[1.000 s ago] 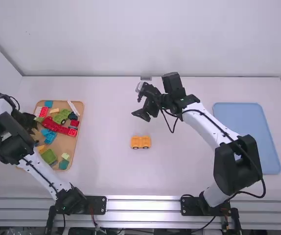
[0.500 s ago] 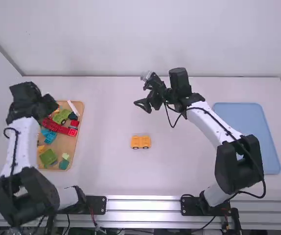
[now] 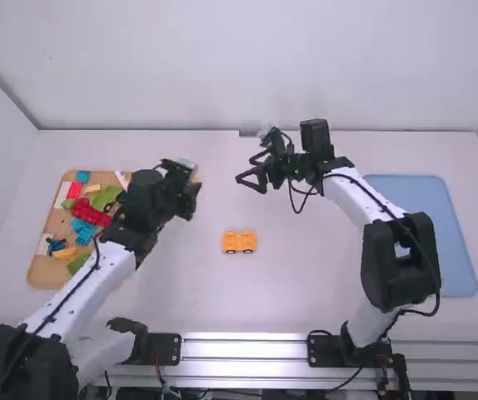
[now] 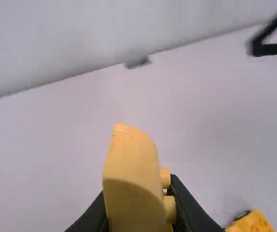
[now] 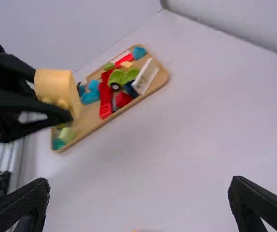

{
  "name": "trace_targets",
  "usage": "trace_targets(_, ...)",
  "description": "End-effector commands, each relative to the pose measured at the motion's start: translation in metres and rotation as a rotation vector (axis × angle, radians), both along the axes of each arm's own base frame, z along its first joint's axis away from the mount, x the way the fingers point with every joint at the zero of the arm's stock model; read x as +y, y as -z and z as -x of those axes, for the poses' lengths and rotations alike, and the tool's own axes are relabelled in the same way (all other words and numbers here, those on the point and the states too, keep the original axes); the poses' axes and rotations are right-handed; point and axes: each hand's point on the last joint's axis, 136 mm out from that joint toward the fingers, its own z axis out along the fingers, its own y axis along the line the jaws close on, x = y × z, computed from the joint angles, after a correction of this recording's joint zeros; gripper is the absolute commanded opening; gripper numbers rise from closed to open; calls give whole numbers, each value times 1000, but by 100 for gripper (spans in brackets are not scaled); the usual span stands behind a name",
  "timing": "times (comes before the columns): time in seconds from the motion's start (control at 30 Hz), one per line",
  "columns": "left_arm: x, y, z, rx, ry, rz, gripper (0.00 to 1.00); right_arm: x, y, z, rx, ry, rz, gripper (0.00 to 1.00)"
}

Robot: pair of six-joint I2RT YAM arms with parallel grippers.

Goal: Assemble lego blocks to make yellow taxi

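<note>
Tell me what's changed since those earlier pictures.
The left gripper swung right, from over the wooden tray to beyond its right edge, and now holds a yellow block; when it took hold, I can't tell. The right gripper edged right. The yellow car piece stayed put.

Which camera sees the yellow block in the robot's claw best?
The left wrist view: the yellow block is big and close, with two bumps showing. The right wrist view shows it farther off in the left gripper. In the high view it's tiny.

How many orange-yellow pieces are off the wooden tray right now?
2: the wheeled base near the middle of the table, and the rounded block in the left claw. The left arm may hide others.
</note>
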Motion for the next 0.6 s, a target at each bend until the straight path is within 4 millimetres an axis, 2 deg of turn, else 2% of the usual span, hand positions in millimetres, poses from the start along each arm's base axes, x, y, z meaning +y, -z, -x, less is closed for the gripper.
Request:
trace_targets(0.0, -20, 10, 1, -43, 93, -111, 2, 6, -16, 9, 23, -65, -64, 99)
trace_targets(0.13, -35, 19, -6, -61, 85, -150, 2, 3, -4, 13, 71, -48, -20, 98)
trace_targets(0.33, -71, 47, -13, -77, 176, -195, 2, 3, 10, 20, 92, -71, 3, 100)
trace_targets(0.43, -79, 54, -17, -85, 186, -186, 2, 5, 20, 15, 110, -62, 8, 92)
trace_targets(0.57, -85, 54, -20, -84, 183, -141, 2, 8, 33, 8, 161, -60, -18, 88)
